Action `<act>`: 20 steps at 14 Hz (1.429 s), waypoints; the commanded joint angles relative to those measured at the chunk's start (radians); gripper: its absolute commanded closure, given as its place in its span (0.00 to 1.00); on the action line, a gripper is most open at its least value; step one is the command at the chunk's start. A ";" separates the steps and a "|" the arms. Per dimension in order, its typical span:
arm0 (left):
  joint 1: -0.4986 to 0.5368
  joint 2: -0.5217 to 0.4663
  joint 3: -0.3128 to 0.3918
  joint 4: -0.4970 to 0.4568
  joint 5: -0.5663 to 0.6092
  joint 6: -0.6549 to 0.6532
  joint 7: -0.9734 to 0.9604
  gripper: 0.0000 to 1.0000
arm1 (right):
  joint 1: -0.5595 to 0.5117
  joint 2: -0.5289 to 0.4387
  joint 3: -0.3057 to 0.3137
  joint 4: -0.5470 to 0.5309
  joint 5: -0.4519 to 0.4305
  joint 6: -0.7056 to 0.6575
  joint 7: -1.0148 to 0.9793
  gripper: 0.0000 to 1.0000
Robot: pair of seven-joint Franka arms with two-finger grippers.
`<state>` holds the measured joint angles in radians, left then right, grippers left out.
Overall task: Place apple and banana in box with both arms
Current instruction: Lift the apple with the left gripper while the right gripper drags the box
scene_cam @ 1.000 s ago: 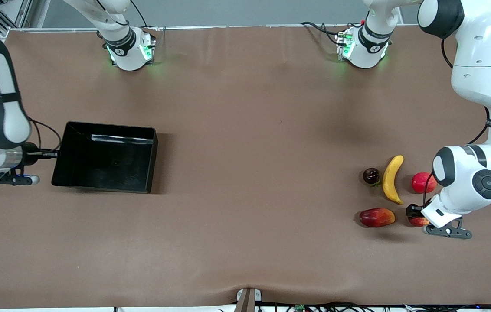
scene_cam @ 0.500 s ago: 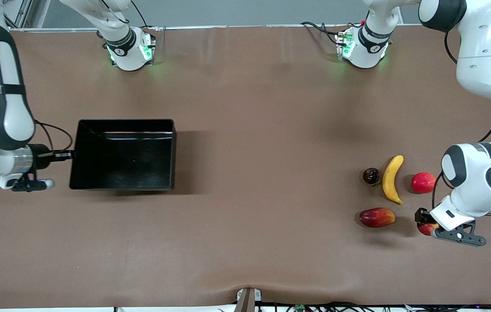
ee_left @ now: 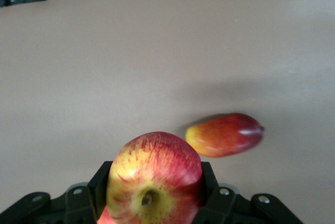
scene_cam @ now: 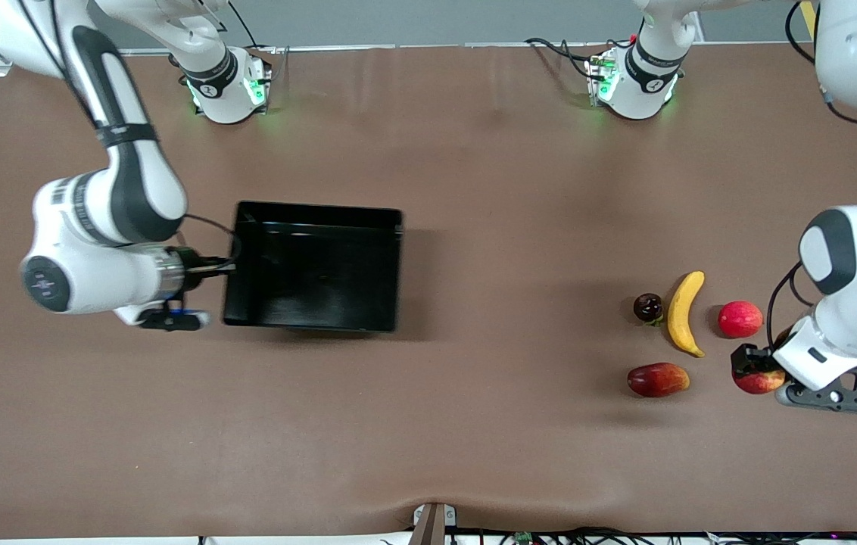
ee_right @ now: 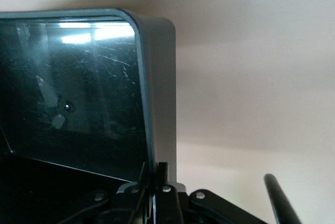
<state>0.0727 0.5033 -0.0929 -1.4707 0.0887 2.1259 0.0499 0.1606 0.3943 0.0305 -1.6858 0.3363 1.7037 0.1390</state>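
So the box (scene_cam: 316,266) has nothing in it, just glare and scratches on the black floor, which the right wrist view shows well (ee_right: 73,93). The right gripper (scene_cam: 225,265) has its jaws pinched tight on the thin wall (ee_right: 157,174) at the box's end toward the right arm's side, and the box casts a wide shadow under its other end and its near edge, so it looks lifted off the table (scene_cam: 474,424).

The apple (scene_cam: 758,378) is clamped in the left gripper (scene_cam: 748,365), jaws closed on both sides of it; in the left wrist view the stem dimple faces the camera (ee_left: 154,179) and the black fingers (ee_left: 212,182) hug its sides. It's up over the table at the left arm's end.

The banana (scene_cam: 684,313) lies on the table, with a small dark fruit (scene_cam: 648,306) just beside it on the box's side and a pink-red fruit (scene_cam: 740,319) near it on the side toward the left arm's end. A mango-like fruit (scene_cam: 658,379) sits nearer the camera than the banana, also visible beside the apple (ee_left: 225,134).

Table is a plain brown mat, a bit wrinkled along the near edge. Between box and fruit there's a broad bare stretch. Cables (scene_cam: 550,536) run along the near edge, and both bases (scene_cam: 228,83) stand at the top edge.
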 commanded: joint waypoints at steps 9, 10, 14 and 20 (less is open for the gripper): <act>0.006 -0.272 -0.226 -0.037 -0.012 -0.363 -0.436 1.00 | 0.344 0.089 -0.007 -0.012 0.168 0.356 0.241 1.00; 0.006 -0.281 -0.249 -0.039 -0.012 -0.377 -0.465 1.00 | 0.368 0.106 -0.007 -0.011 0.174 0.388 0.260 1.00; 0.006 -0.290 -0.381 -0.039 -0.012 -0.386 -0.629 1.00 | 0.453 0.158 -0.007 -0.006 0.176 0.500 0.329 1.00; 0.006 -0.289 -0.504 -0.206 -0.012 -0.286 -0.807 1.00 | 0.523 0.219 -0.009 0.014 0.184 0.574 0.390 0.15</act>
<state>0.0632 0.2383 -0.5766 -1.5924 0.0861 1.7752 -0.7191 0.6721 0.5950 0.0289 -1.6960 0.4923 2.2746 0.5243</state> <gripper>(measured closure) 0.295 0.943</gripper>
